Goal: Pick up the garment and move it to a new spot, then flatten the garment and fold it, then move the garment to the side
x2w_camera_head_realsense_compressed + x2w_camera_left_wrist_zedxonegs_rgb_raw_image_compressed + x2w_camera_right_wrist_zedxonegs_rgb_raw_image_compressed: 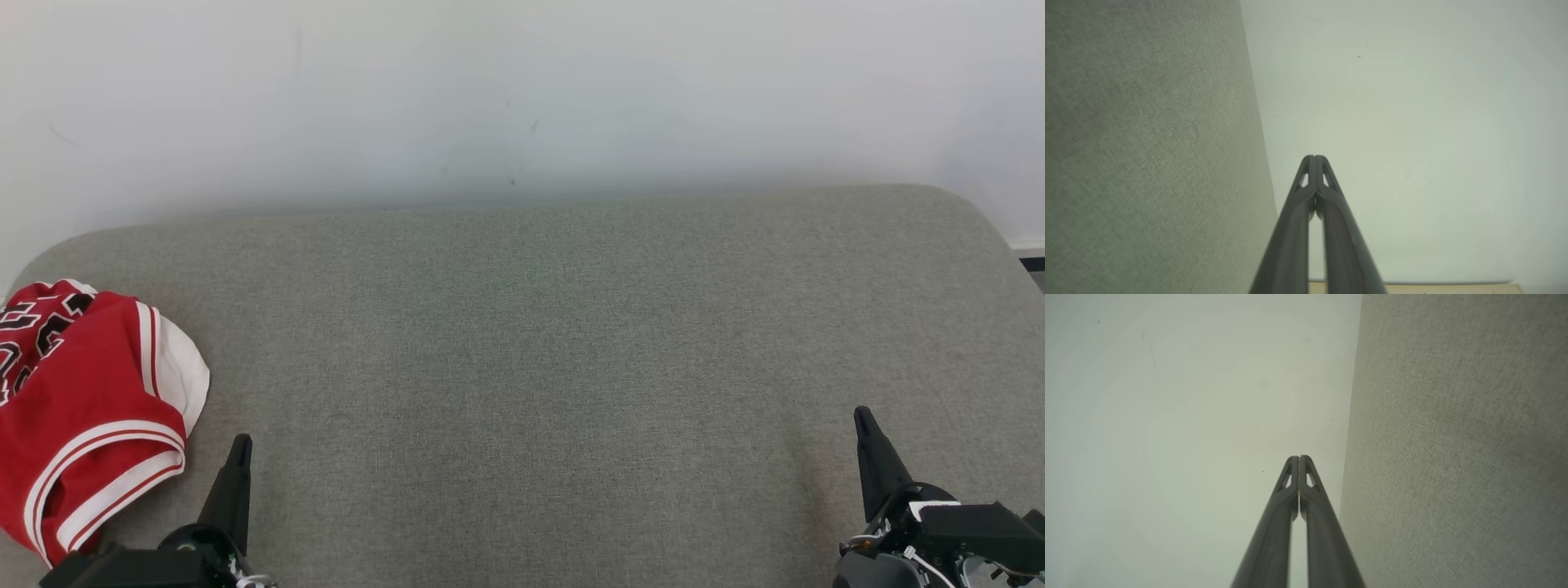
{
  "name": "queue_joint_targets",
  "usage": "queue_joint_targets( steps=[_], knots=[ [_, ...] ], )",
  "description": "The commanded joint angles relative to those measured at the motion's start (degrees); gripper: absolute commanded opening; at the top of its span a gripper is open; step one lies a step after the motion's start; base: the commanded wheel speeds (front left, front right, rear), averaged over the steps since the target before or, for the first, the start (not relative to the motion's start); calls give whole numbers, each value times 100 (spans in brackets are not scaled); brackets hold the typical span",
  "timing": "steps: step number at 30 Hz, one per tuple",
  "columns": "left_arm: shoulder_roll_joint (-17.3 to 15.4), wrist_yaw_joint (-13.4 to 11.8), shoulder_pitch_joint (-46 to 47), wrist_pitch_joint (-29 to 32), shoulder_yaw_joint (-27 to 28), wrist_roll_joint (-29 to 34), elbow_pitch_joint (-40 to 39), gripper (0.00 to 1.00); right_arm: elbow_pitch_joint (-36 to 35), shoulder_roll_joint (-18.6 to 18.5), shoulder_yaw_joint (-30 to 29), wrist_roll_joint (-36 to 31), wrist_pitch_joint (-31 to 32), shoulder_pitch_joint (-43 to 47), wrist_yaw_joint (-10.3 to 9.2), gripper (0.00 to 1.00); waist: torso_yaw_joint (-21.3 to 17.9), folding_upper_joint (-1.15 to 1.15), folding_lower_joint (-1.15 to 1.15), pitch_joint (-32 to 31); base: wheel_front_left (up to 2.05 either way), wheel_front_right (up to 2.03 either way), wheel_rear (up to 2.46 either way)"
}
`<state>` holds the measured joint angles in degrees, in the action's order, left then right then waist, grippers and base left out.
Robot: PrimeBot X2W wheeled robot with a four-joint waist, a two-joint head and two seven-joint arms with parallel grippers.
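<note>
The garment (86, 408) is a red jersey with white trim and black lettering, lying crumpled at the far left of the grey cushioned surface (539, 367) in the head view. My left gripper (241, 445) is shut and empty at the lower left, just right of the garment's lower edge and apart from it. At the lower right, my right gripper (861, 418) is also shut and empty, far from the garment. Each wrist view shows its own gripper with tips pressed together: the left gripper (1314, 157) and the right gripper (1299, 457), both pointing towards the pale wall.
A pale wall (522, 90) rises right behind the grey surface. The surface's rounded back corners curve down at the left and at the right (971, 212). A dark strip of floor (1030, 263) shows past the right corner.
</note>
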<state>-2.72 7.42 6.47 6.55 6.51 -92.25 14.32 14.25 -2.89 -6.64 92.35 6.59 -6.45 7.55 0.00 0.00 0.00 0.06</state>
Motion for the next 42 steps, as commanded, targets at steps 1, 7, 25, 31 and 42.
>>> queue_joint_targets(
  steps=[1, 7, 25, 31, 42],
  knots=[
    [-33, 17, 22, 21, 16, -23, -14, 0, -12, 7, -2, 3, 10, -18, -13, 0, 0, 0, 0, 0, 0, 0, 0],
    [23, -8, -42, -2, -10, 0, 82, 100, 80, 7, 8, -1, -6, 51, 0, 100, 0, 0, 0, 0, 0, 0, 0],
    [24, -85, -273, -477, -175, 652, 114, 100, 200, 9, 406, -1253, -479, 95, -2, 100, -20, 0, 0, -118, 0, 0, 0],
    [19, -177, -343, -626, -227, 1279, 61, 100, 238, 7, 519, -2089, -629, 95, -2, 100, -23, 0, 0, -156, 0, 0, 0],
    [11, -318, -472, -850, -330, 2460, -74, 100, 365, 5, 657, -3243, -854, 96, -3, 100, -22, 0, 0, -219, 0, 0, 0]
  ],
)
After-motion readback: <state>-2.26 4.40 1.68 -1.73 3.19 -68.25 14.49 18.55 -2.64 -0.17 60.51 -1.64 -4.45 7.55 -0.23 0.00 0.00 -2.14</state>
